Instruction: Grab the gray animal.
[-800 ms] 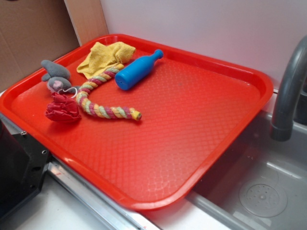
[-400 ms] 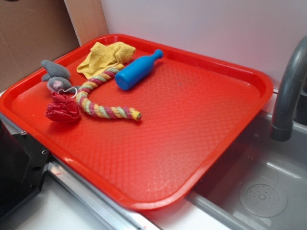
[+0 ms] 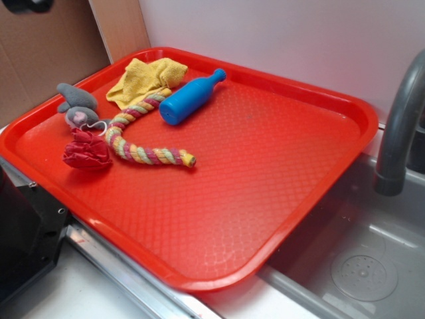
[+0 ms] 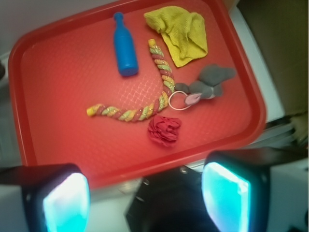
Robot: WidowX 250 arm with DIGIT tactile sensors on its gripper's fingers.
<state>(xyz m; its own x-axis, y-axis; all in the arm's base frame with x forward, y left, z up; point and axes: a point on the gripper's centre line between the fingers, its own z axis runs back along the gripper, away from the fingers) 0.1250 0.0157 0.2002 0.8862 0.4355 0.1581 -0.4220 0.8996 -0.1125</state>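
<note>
Arm (image 3: 25, 5) entered above tray (image 3: 345, 106).

Exterior view: dark blurred shape (image 3: 26, 5) cut off by the top edge at 11 o'clock, identity unclear. Gray faucet (image 3: 398, 126) cropped at 3 o'clock. Black box (image 3: 26, 232) cropped at 8 o'clock. Wrist view: gripper (image 4: 145, 193) jaws cut off by the bottom edge, tips unseen, blurred; tray (image 4: 14, 96) near rim partly hidden behind them.

No readable text, label, brand, number or sign shows in either view.
</note>
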